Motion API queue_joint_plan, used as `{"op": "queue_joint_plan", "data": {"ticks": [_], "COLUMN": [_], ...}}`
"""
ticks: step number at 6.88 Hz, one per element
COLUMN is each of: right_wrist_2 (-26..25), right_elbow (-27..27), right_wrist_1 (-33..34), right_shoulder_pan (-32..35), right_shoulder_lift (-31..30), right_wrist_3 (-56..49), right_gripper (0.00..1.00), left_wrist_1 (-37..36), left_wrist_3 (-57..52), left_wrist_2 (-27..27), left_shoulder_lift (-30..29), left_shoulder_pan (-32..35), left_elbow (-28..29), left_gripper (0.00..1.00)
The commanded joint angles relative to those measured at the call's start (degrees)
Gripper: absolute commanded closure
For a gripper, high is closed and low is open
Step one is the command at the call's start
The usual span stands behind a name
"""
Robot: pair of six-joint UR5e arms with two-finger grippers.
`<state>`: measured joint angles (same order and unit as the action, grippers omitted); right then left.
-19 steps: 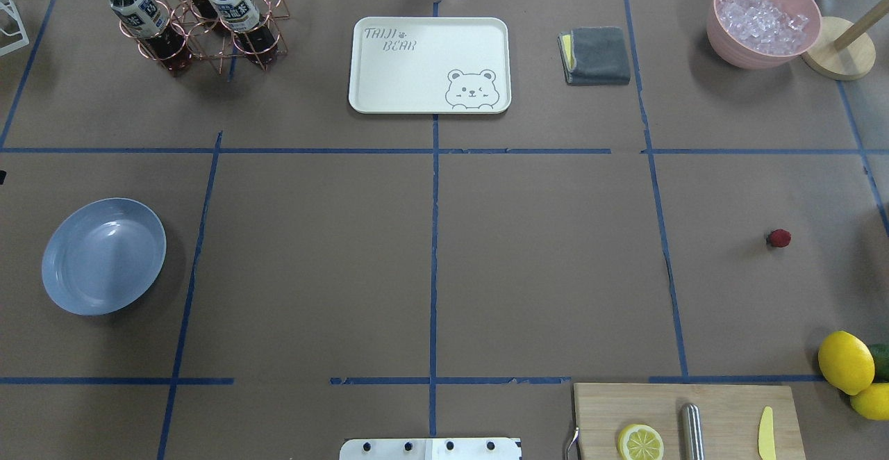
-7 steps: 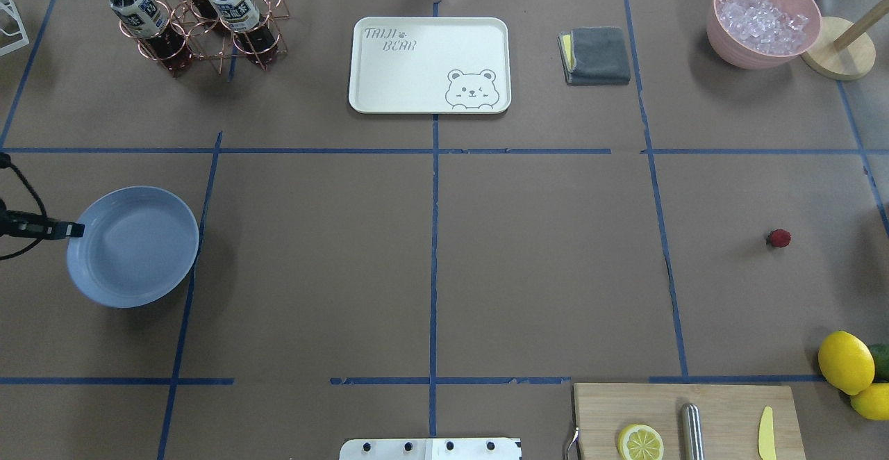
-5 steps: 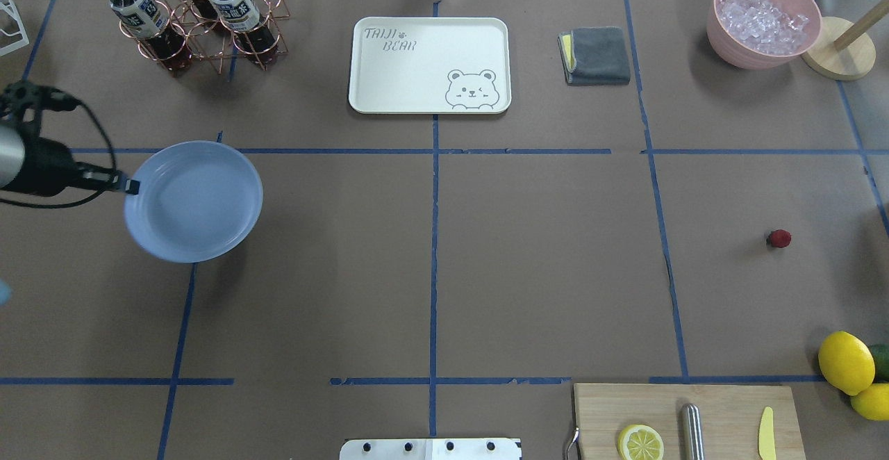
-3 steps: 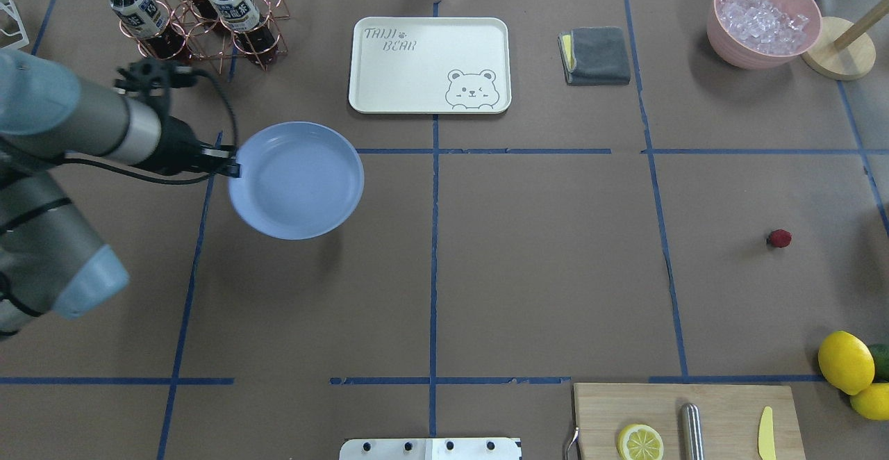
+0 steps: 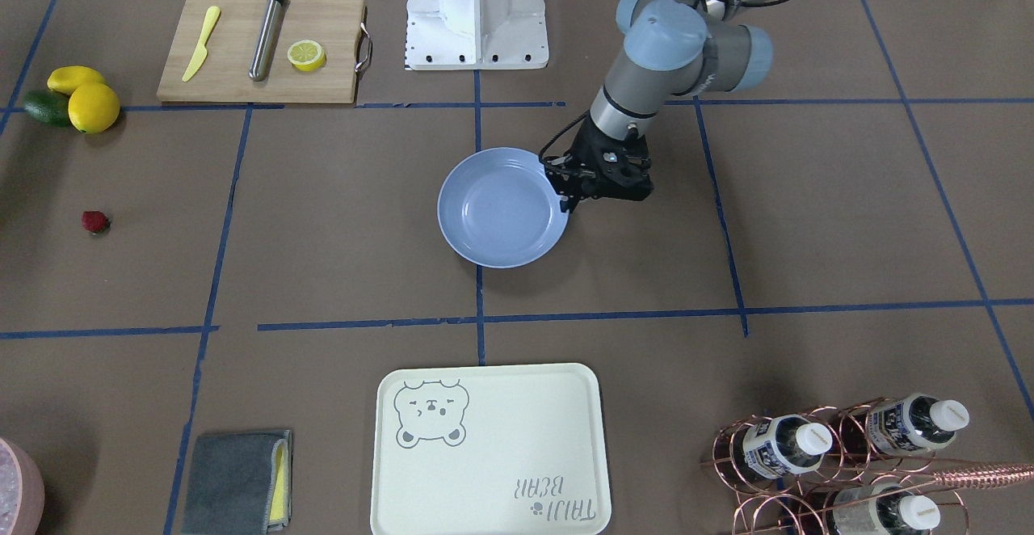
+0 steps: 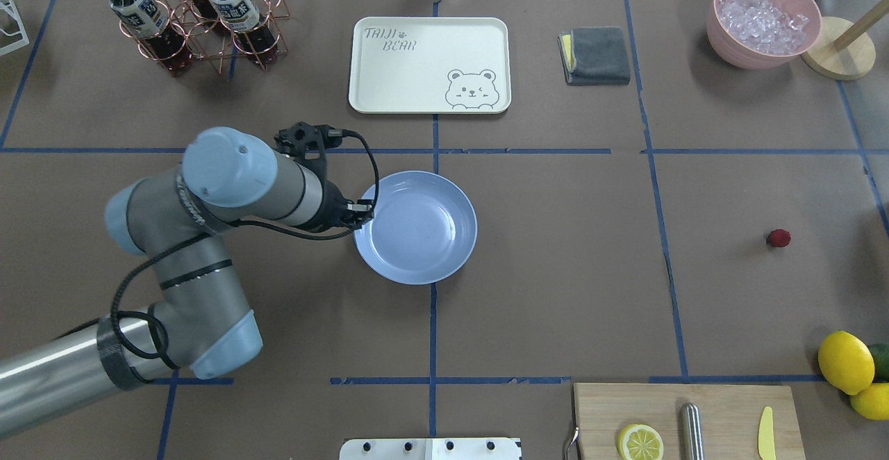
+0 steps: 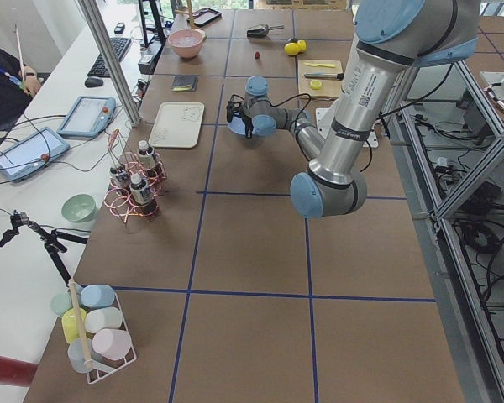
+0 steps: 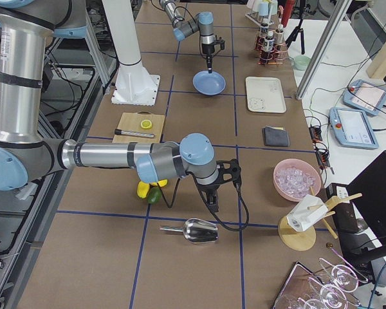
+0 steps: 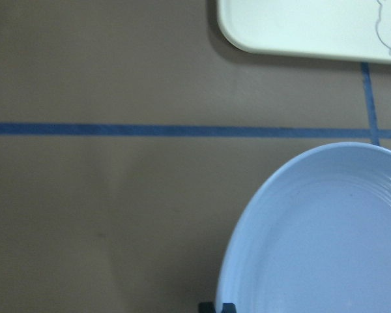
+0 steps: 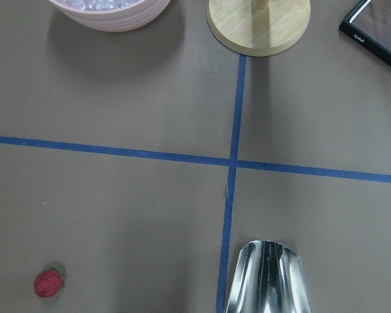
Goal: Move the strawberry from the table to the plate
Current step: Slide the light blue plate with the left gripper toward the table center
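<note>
The strawberry [image 6: 778, 238] lies alone on the brown table [image 6: 555, 293] at the right, and shows small and red in the front view [image 5: 95, 221] and at the lower left of the right wrist view [image 10: 49, 283]. The light-blue plate [image 6: 415, 227] is at the table's centre, over the middle blue tape line. My left gripper [image 6: 361, 213] is shut on its left rim, as the front view [image 5: 565, 191] also shows. Whether the plate rests on the table or hangs just above it, I cannot tell. My right gripper [image 8: 212, 196] shows only in the right side view, near the strawberry's area; it is open.
A cream bear tray [image 6: 429, 64], a copper bottle rack [image 6: 194, 22], a grey cloth [image 6: 596, 55] and a pink bowl of ice [image 6: 762, 19] line the far side. A cutting board [image 6: 687, 422] and lemons [image 6: 846, 363] sit near right. A metal scoop [image 10: 266, 277] lies by the right wrist.
The left arm has come in from the left edge and carried the plate rightward to the table's centre. The strawberry has stayed where it was.
</note>
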<state>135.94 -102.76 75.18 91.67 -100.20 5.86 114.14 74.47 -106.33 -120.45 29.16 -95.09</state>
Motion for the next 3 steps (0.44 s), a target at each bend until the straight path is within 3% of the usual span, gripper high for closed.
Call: {"op": "queue_joint_plan", "data": {"ticks": [1,3], "right_wrist_2": [0.0,0.0], "right_elbow": [0.0,0.0], "right_wrist_1": [0.1,0.1], "right_shoulder_pan": [0.0,0.0], "right_shoulder_lift": [0.0,0.0], "right_wrist_3": [0.2,0.2], "right_gripper": [0.0,0.0], "left_wrist_1": [1.0,1.1], "left_wrist_3": [1.6,1.3], "left_wrist_2": [1.5,1.5], "left_shoulder_lift": [-1.4,-1.3], "left_shoulder_pan": [-2.4,-2.4], "left_elbow": [2.2,2.5], "left_gripper": [1.0,1.0]}}
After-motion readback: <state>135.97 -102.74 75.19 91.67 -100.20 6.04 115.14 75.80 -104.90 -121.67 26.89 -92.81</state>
